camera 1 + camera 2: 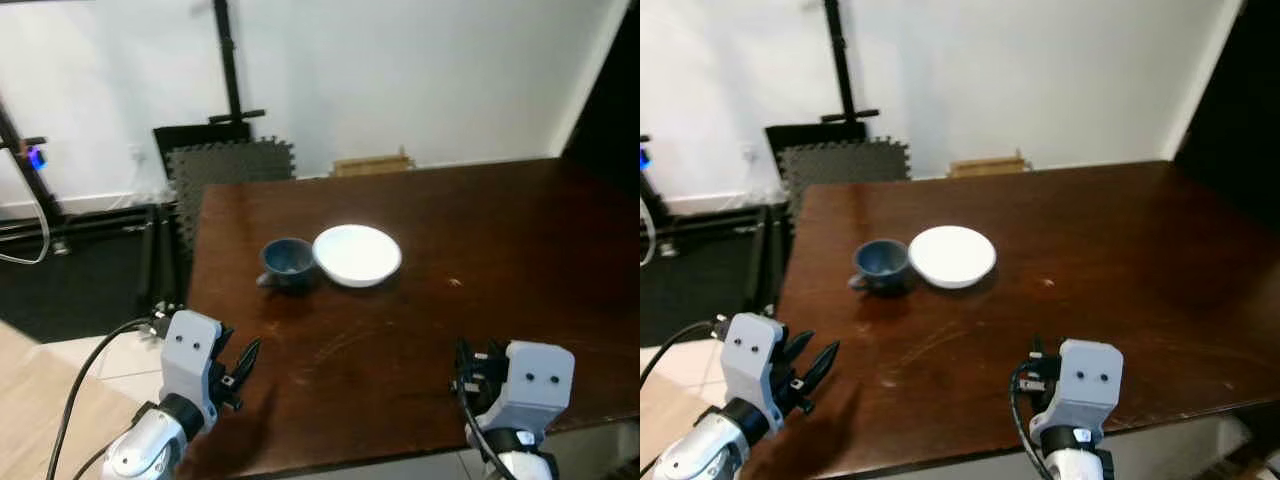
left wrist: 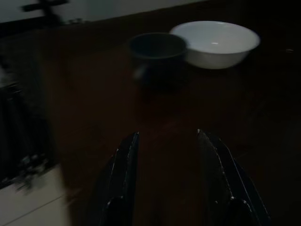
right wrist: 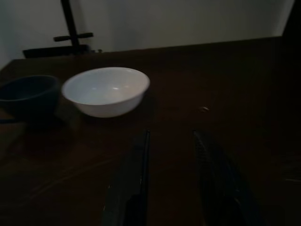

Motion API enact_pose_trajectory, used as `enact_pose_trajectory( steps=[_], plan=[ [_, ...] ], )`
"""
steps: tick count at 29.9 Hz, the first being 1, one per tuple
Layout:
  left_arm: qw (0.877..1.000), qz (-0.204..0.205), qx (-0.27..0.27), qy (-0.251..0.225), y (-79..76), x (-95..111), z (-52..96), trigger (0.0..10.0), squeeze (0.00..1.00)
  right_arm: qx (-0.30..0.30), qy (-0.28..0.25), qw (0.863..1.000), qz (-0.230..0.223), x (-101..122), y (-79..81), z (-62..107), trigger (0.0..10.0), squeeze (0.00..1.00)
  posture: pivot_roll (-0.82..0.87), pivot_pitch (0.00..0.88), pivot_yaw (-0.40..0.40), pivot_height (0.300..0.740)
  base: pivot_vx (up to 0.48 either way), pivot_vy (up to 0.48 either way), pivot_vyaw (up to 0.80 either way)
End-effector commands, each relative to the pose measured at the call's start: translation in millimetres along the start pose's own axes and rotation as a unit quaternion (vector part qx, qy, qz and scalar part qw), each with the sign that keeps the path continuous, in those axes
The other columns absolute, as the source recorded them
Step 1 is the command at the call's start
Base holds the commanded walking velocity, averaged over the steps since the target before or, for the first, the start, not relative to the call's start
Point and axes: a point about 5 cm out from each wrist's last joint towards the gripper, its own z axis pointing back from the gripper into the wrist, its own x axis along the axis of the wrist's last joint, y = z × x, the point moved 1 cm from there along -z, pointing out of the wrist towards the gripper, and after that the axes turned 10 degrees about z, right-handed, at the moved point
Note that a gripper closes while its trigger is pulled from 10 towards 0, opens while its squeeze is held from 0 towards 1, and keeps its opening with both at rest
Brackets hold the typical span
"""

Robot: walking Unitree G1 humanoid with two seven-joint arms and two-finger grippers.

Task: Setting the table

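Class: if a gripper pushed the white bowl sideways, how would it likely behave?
The white bowl looks rigid and glazed, so it would probably slide across the polished table. It sits right beside the blue cup, so a leftward push would likely knock it.

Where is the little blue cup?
The blue cup sits on the dark wooden table, toward its left side in the head views, right beside the white bowl, on the bowl's left.

Two silver arms are seen, each ended by a boxy pale-grey wrist housing marked with two small dark screw holes. A black cable (image 1: 85, 375) is looped back from the left housing. The left gripper (image 1: 243, 362) is formed of long, tapered black fingers; dark wiring is bunched beside the right housing (image 1: 527, 384).
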Motion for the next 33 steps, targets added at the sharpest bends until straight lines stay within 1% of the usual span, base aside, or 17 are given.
enact_pose_trajectory(
  steps=[1, 8, 10, 12, 14, 15, 16, 17, 19, 20, 21, 22, 23, 27, 29, 30, 33],
  plan=[
    [1.000, 0.008, -0.002, 0.012, -0.5, -5.3, 1.0, 10.0, 0.00, -0.004, 0.007, 1.000, 0.007, -3.0, -2.3, 1.9, 10.0, 0.00, -0.05, 0.022, 0.057, 0.740, 0.000, 0.000, 0.00],
    [0.998, 0.063, -0.013, 0.021, 9.0, 4.0, -0.9, 10.0, 0.00, 0.001, -0.008, 1.000, 0.024, 2.9, -2.6, 0.4, 10.0, 0.00, -0.04, 0.027, 0.059, 0.740, 0.000, 0.000, 0.00],
    [0.993, 0.064, -0.083, 0.048, 12.8, 12.3, 0.7, 10.0, 0.00, 0.008, -0.035, 0.999, 0.036, 17.4, -4.0, -6.4, 10.0, 0.00, -0.04, 0.033, 0.060, 0.740, 0.000, 0.000, 0.00],
    [0.988, 0.040, -0.132, 0.065, 24.2, 22.0, 1.0, 10.0, 0.00, 0.016, -0.065, 0.997, 0.037, 35.5, -4.9, -16.9, 10.0, 0.00, -0.03, 0.048, 0.060, 0.740, 0.000, 0.000, 0.00],
    [0.988, 0.040, -0.132, 0.065, 24.2, 22.0, 1.0, 10.0, 0.00, 0.016, -0.065, 0.997, 0.037, 35.5, -4.9, -16.9, 10.0, 0.00, -0.03, 0.048, 0.060, 0.740, 0.000, 0.000, 0.00],
    [0.985, -0.003, -0.148, 0.087, 49.5, 36.9, -5.3, 10.0, 0.00, 0.044, -0.110, 0.992, 0.035, 65.7, -4.7, -36.5, 10.0, 0.00, -0.04, 0.096, 0.063, 0.740, 0.000, 0.000, 0.00],
    [0.983, -0.022, -0.155, 0.094, 58.3, 45.8, -8.9, 9.0, 0.00, 0.064, -0.125, 0.990, 0.034, 79.1, -4.2, -45.5, 10.0, 0.00, -0.03, 0.125, 0.054, 0.740, 0.000, 0.000, 0.00],
    [0.983, -0.022, -0.155, 0.094, 58.3, 45.8, -8.9, 9.0, 0.00, 0.064, -0.125, 0.990, 0.034, 79.1, -4.2, -45.5, 10.0, 0.00, -0.03, 0.125, 0.054, 0.740, 0.000, 0.000, 0.00],
    [0.976, -0.050, -0.180, 0.110, 66.7, 60.4, -16.1, 10.0, 0.00, 0.108, -0.139, 0.984, 0.036, 97.6, -1.4, -59.3, 10.0, 0.00, -0.03, 0.160, 0.057, 0.740, 0.000, 0.000, 0.00],
    [0.977, -0.053, -0.182, 0.100, 68.7, 70.5, -24.5, 10.0, 0.00, 0.130, -0.151, 0.979, 0.051, 106.3, 0.0, -65.0, 10.0, 0.00, -0.04, 0.194, 0.052, 0.740, 0.000, 0.000, 0.00],
    [0.977, -0.053, -0.182, 0.100, 68.7, 70.5, -24.5, 10.0, 0.00, 0.130, -0.151, 0.979, 0.051, 106.3, 0.0, -65.0, 10.0, 0.00, -0.04, 0.194, 0.052, 0.740, 0.000, 0.000, 0.00],
    [0.980, -0.046, -0.181, 0.075, 65.5, 85.3, -44.5, 10.0, 0.00, 0.160, -0.142, 0.976, 0.038, 113.6, 0.8, -74.4, 10.0, 0.00, -0.03, 0.230, 0.044, 0.740, 0.000, 0.000, 0.00],
    [0.980, -0.046, -0.181, 0.075, 65.5, 85.3, -44.5, 10.0, 0.00, 0.160, -0.142, 0.976, 0.038, 113.6, 0.8, -74.4, 10.0, 0.00, -0.03, 0.230, 0.044, 0.740, 0.000, 0.000, 0.00],
    [0.981, -0.023, -0.188, 0.053, 48.7, 90.7, -81.1, 10.0, 0.00, 0.173, -0.152, 0.973, 0.020, 126.3, 1.2, -79.4, 10.0, 0.00, -0.03, 0.284, 0.042, 0.740, 0.000, 0.000, 0.00],
    [0.979, -0.022, -0.196, 0.052, 39.2, 90.2, -95.3, 10.0, 0.00, 0.179, -0.170, 0.969, 0.007, 138.9, 1.5, -81.1, 10.0, 0.00, -0.04, 0.316, 0.046, 0.740, 0.000, 0.000, 0.00],
    [0.979, -0.022, -0.196, 0.052, 39.2, 90.2, -95.3, 10.0, 0.00, 0.179, -0.170, 0.969, 0.007, 138.9, 1.5, -81.1, 10.0, 0.00, -0.04, 0.316, 0.046, 0.740, 0.000, 0.000, 0.00],
    [0.974, -0.022, -0.220, 0.057, 24.1, 90.2, -116.2, 10.0, 0.00, 0.182, -0.214, 0.960, -0.013, 170.4, 0.0, -85.6, 10.0, 0.00, -0.07, 0.334, 0.068, 0.740, 0.000, 0.000, 0.00]
  ],
)
